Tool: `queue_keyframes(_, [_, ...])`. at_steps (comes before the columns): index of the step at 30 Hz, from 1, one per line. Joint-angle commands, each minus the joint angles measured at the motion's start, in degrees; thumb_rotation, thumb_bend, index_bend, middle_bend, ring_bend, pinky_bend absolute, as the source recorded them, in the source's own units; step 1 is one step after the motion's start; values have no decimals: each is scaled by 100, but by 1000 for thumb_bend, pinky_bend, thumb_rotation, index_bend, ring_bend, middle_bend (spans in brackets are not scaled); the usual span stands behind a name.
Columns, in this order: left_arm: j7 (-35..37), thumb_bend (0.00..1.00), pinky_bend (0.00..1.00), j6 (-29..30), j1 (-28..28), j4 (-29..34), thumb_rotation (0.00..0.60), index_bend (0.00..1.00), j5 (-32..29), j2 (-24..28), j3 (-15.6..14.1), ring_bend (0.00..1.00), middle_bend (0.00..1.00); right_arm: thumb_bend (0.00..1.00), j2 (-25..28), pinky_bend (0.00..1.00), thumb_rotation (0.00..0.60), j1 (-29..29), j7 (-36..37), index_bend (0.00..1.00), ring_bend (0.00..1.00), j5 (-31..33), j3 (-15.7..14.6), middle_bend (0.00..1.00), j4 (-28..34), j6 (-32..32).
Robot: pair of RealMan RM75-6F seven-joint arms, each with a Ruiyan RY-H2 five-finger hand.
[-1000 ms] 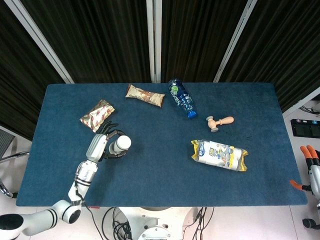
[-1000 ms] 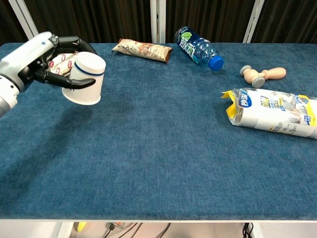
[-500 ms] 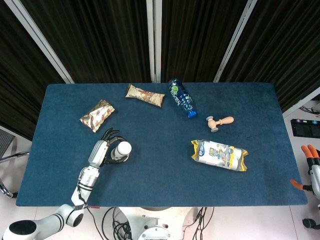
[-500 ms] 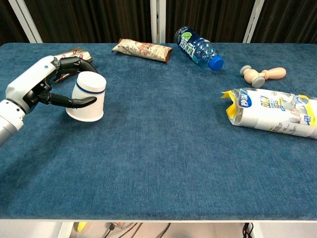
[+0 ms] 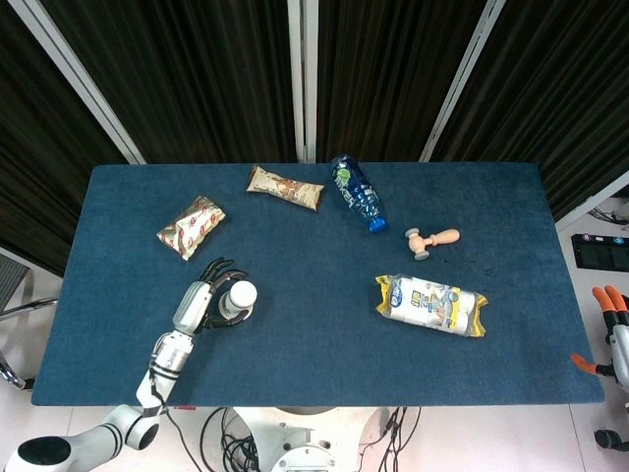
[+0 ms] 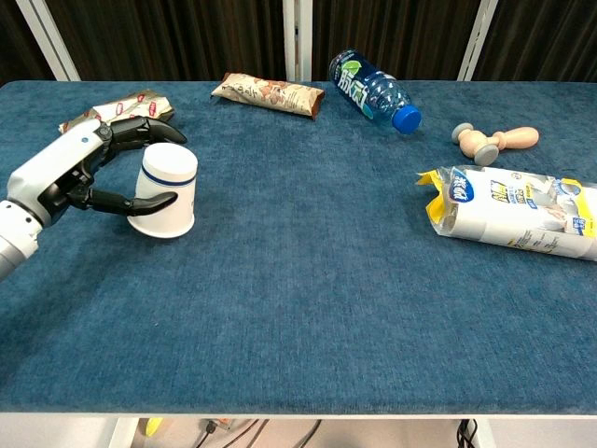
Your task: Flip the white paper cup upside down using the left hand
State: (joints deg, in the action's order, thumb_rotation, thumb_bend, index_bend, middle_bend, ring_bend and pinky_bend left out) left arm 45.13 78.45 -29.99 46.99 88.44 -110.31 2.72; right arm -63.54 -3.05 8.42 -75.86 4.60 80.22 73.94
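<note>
The white paper cup (image 5: 239, 296) (image 6: 166, 191), with a blue band near its base, is held upside down, still tilted, not yet standing flat on the blue table (image 5: 314, 344) (image 6: 308, 308), at the front left. My left hand (image 5: 197, 303) (image 6: 70, 173) holds it from the left side, fingers curved behind it and thumb across its front near the rim. Only a sliver of my right hand (image 5: 614, 339) shows, off the table's right edge, with orange-tipped fingers; how it stands is unclear.
A red-and-gold snack packet (image 5: 191, 226) (image 6: 112, 109) lies just behind the left hand. Further back are a brown bar wrapper (image 5: 284, 187) (image 6: 268, 94) and a lying blue bottle (image 5: 357, 192) (image 6: 373, 91). A wooden tool (image 5: 432, 239) (image 6: 494, 140) and a yellow-white packet (image 5: 430, 305) (image 6: 513, 215) lie on the right.
The left hand has lowered the cup from a tilted hold in the air down towards the table, where it is still tilted, rim down. The hand stays around it.
</note>
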Motion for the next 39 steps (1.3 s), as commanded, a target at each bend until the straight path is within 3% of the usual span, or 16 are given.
queue_keyframes(1, [92,246,0,-22,35,-11,600,188,33,32,-41,57,276,26,1,0,600,-5,-11,0,0,6,-2,0,6,-15])
queue_keyframes(10, [149,245,0,165,132,80,600,139,157,226,-83,31,181,26,39,0,600,4,-80,0,0,9,6,0,90,33])
queue_keyframes(16, [-463,235,0,680,326,918,600,89,339,1096,-103,0,87,26,95,0,600,73,-45,0,0,-27,42,0,139,233])
queue_keyframes(21, [-1802,225,0,950,643,2385,600,93,280,2545,-94,0,72,26,146,0,600,149,-62,0,0,-60,47,0,195,401])
queue_keyframes(24, [-2950,220,7,713,875,3200,600,103,-2,3506,-227,0,76,26,161,0,600,217,-128,0,0,-87,50,0,231,562])
queue_keyframes(27, [-4232,199,22,451,1109,3732,600,110,-522,4149,-312,0,69,26,128,0,600,299,-257,0,0,-144,33,0,199,761])
queue_keyframes(33, [-4788,167,0,810,1651,3374,600,90,-884,4130,-330,0,49,26,-46,0,600,454,-237,0,0,-388,-14,0,30,1186])
queue_keyframes(39, [-4978,163,0,673,1867,3306,600,37,-790,4212,-534,0,0,26,-179,0,600,484,-121,0,0,-557,4,0,-126,1396])
